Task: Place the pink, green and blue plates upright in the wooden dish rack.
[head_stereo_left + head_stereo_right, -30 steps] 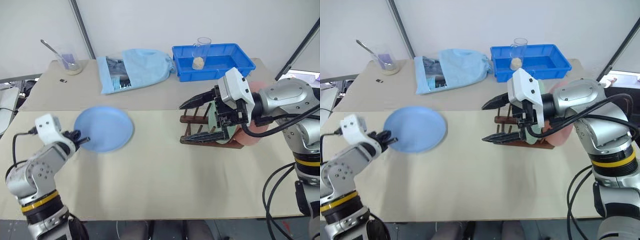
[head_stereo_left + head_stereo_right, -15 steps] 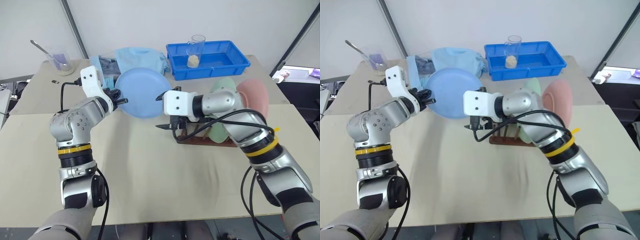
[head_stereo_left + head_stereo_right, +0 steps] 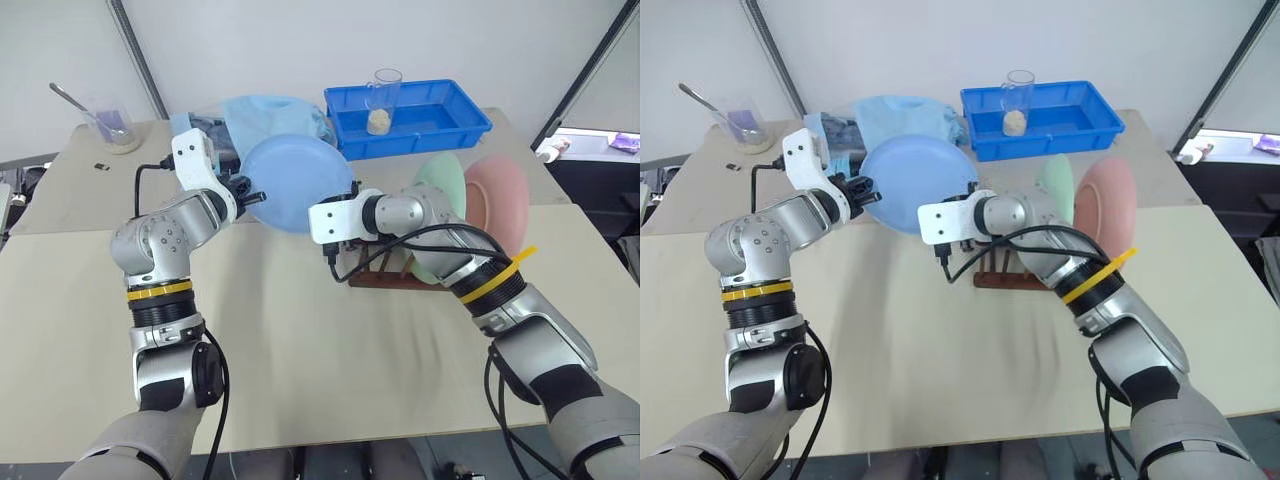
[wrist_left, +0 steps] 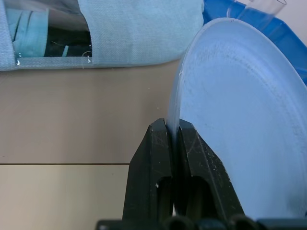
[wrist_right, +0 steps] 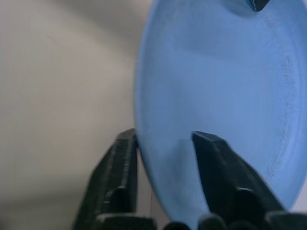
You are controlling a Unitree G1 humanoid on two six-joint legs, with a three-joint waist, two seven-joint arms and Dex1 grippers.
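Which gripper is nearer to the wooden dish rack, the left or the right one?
Right. The right gripper is at the blue plate's rim just beside the wooden dish rack; the left gripper grips the plate's opposite rim, farther away.

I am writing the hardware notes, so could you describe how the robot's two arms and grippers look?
Both arms are silver-grey metal with rounded joint housings and black segments near the shoulders. Each carries a yellow band edged in black, and a black cable runs loosely along it. A white box-shaped module sits at each wrist. The left gripper and the right gripper each have two black, tapered fingers.
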